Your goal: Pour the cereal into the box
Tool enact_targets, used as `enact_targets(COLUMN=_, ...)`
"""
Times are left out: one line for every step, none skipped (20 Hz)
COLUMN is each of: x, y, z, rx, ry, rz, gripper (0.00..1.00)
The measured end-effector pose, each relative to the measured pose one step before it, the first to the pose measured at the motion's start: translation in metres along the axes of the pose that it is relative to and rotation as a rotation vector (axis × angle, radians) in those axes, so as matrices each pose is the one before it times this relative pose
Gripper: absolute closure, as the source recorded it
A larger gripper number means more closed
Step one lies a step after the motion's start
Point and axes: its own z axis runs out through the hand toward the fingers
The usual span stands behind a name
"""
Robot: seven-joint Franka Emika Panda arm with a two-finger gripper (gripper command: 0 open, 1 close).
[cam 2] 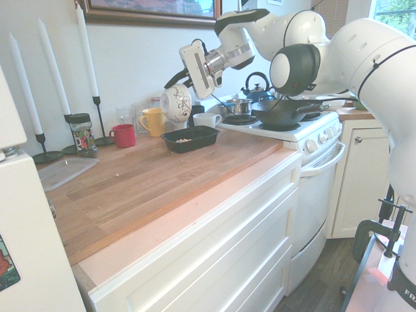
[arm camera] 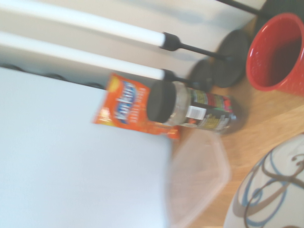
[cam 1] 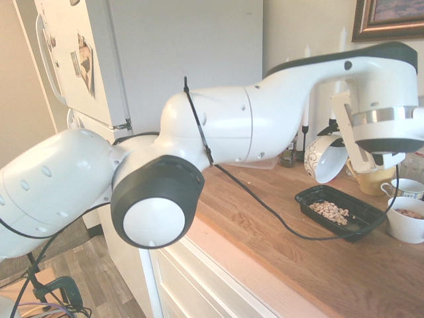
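In a bright kitchen, the gripper [cam 2: 184, 80] is clenching a scroll-patterned ceramic bowl [cam 2: 176, 103], tilted above the wooden counter [cam 1: 265, 245]. Tan, crunchy cereal [cam 1: 330, 212] is lying below the fingers, inside the glossy black rectangular box [cam 1: 362, 207], near a yellow mug [cam 2: 153, 121].

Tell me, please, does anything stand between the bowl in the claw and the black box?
Nothing visible does: the tilted bowl, held by the claw, hangs just above the box, where cereal already lies.
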Motion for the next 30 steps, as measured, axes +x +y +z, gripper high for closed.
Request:
enact_targets(x=-0.01067, y=-0.01190, z=0.00386, rx=-0.03763, ry=0.02989, rz=-0.01249, gripper=1.00)
enact_targets(x=-0.00931, y=-0.01041, z=0.00486, rx=-0.03898, ry=0.03069, rz=-0.01074, gripper=1.00)
enact_targets(x=-0.00849, y=-0.00919, z=0.00521, rx=-0.04444, ry=0.03381, rz=-0.00805, gripper=1.00)
enact_targets(x=-0.00757, y=-0.00842, z=0.00512, rx=-0.04285, ry=0.03456, rz=-0.00668, gripper=1.00)
enact_targets(x=-0.00627, y=-0.00765, z=0.00560, rx=-0.04047, ry=0.03789, rz=-0.00396, gripper=1.00)
enact_targets(x=-0.00548, y=-0.00670, z=0.00588, rx=-0.04094, ry=0.04086, rz=-0.00136, gripper=1.00)
enact_targets(x=-0.00570, y=-0.00646, z=0.00597, rx=-0.04021, ry=0.03997, rz=-0.00333, gripper=1.00)
enact_targets(x=-0.00621, y=-0.00694, z=0.00602, rx=-0.03813, ry=0.03979, rz=-0.00331, gripper=1.00)
enact_targets(x=-0.00759, y=-0.00787, z=0.00478, rx=-0.03744, ry=0.04180, rz=-0.00525, gripper=1.00)
enact_targets(x=-0.00900, y=-0.00836, z=0.00276, rx=-0.03772, ry=0.04204, rz=-0.00889, gripper=1.00)
enact_targets(x=-0.01094, y=-0.00927, z=0.00118, rx=-0.03667, ry=0.03993, rz=-0.00926, gripper=1.00)
enact_targets(x=-0.01283, y=-0.00992, z=0.00045, rx=-0.04017, ry=0.04029, rz=-0.01089, gripper=1.00)
enact_targets(x=-0.01461, y=-0.01025, z=-0.00001, rx=-0.04139, ry=0.03810, rz=-0.01244, gripper=1.00)
enact_targets(x=-0.01446, y=-0.00922, z=-0.00001, rx=-0.04200, ry=0.03760, rz=-0.01570, gripper=1.00)
enact_targets(x=-0.01508, y=-0.00902, z=0.00078, rx=-0.04074, ry=0.03416, rz=-0.01331, gripper=1.00)
enact_targets(x=-0.01655, y=-0.00931, z=0.00172, rx=-0.03367, ry=0.02435, rz=-0.01352, gripper=1.00)
enact_targets(x=-0.01530, y=-0.00787, z=0.00191, rx=-0.02497, ry=0.01810, rz=-0.01304, gripper=1.00)
enact_targets(x=-0.01467, y=-0.00694, z=0.00317, rx=-0.01924, ry=0.01124, rz=-0.00991, gripper=1.00)
enact_targets(x=-0.01268, y=-0.00512, z=0.00313, rx=-0.01517, ry=0.00865, rz=-0.00877, gripper=1.00)
enact_targets(x=-0.01046, y=-0.00290, z=0.00385, rx=-0.01058, ry=0.00590, rz=-0.00699, gripper=1.00)
enact_targets(x=-0.00796, y=-0.00087, z=0.00337, rx=-0.01099, ry=0.00841, rz=-0.00631, gripper=1.00)
enact_targets(x=-0.00644, y=0.00066, z=0.00375, rx=-0.01269, ry=0.01064, rz=-0.00819, gripper=1.00)
enact_targets(x=-0.00523, y=0.00213, z=0.00326, rx=-0.01670, ry=0.01568, rz=-0.00995, gripper=1.00)
enact_targets(x=-0.00574, y=0.00225, z=0.00244, rx=-0.01666, ry=0.01761, rz=-0.00926, gripper=1.00)
enact_targets(x=-0.00800, y=0.00074, z=0.00295, rx=-0.01584, ry=0.01654, rz=-0.01173, gripper=1.00)
enact_targets(x=-0.01038, y=-0.00033, z=0.00336, rx=-0.01737, ry=0.01758, rz=-0.01216, gripper=1.00)
enact_targets(x=-0.01212, y=-0.00124, z=0.00310, rx=-0.01989, ry=0.02222, rz=-0.01611, gripper=1.00)
enact_targets(x=-0.01593, y=-0.00425, z=0.00273, rx=-0.02199, ry=0.02656, rz=-0.01737, gripper=1.00)
enact_targets(x=-0.01793, y=-0.00502, z=0.00302, rx=-0.01579, ry=0.01966, rz=-0.01346, gripper=1.00)
enact_targets(x=-0.01613, y=-0.00314, z=0.00355, rx=-0.01125, ry=0.01382, rz=-0.00935, gripper=1.00)
